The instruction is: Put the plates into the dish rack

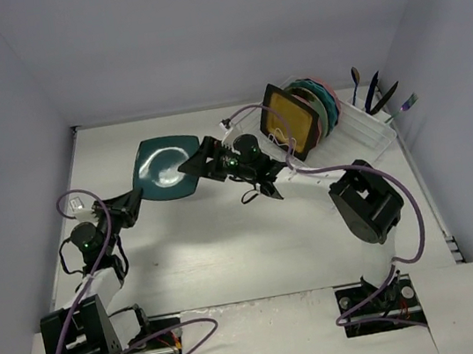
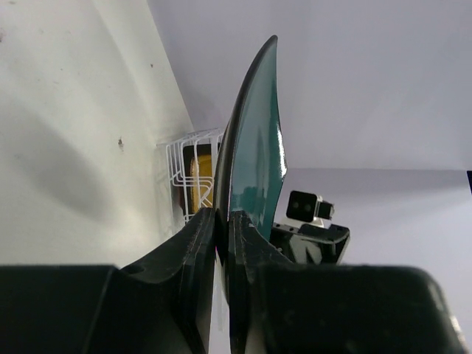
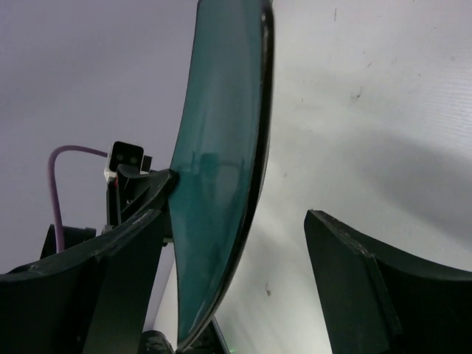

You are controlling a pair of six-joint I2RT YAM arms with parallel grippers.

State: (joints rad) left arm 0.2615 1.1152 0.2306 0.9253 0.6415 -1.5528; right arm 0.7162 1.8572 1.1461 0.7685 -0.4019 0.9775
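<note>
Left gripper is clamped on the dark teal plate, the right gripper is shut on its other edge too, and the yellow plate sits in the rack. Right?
Not quite. The right wrist view shows the right gripper open, its jaws straddling the rim of the dark teal plate with a clear gap on one side. The rest holds.

Bright overhead light, soft shadows, glare on teal plate (image 1: 164, 166); wrist foregrounds prob. blurred.

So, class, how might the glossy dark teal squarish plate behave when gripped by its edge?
Probably stiff: the dark teal squarish plate, pinched at one edge by the left gripper, shows no sag. Likely slippery: its glaze gleams. Perhaps breakable, if ceramic.
</note>
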